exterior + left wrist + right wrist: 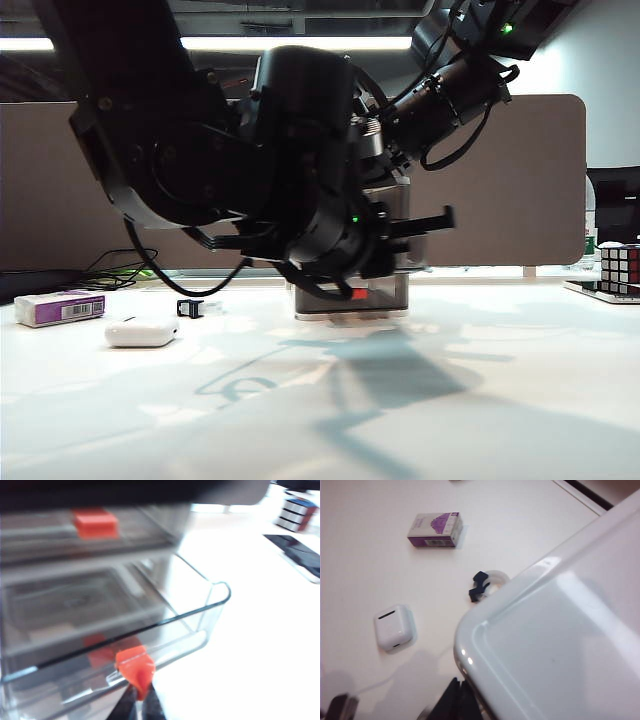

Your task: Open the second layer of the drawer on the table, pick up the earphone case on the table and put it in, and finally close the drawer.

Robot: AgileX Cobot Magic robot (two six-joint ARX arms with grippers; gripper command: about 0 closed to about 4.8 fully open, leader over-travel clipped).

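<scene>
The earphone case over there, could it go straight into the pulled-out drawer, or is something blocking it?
Not quite yet. The earphone case lies alone on the table, but the left gripper is shut on the second layer of the drawer's red handle.

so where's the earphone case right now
The earphone case lies on the table, left in the exterior view, between the purple box and black clip.

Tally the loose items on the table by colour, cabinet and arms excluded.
White: 1, the earphone case
White-and-purple: 1, the box
Black: 1, the clip
Multicolour: 1, the puzzle cube
Dark: 1, a flat slab near the cube; I can't tell what it is
Total: 5
</scene>
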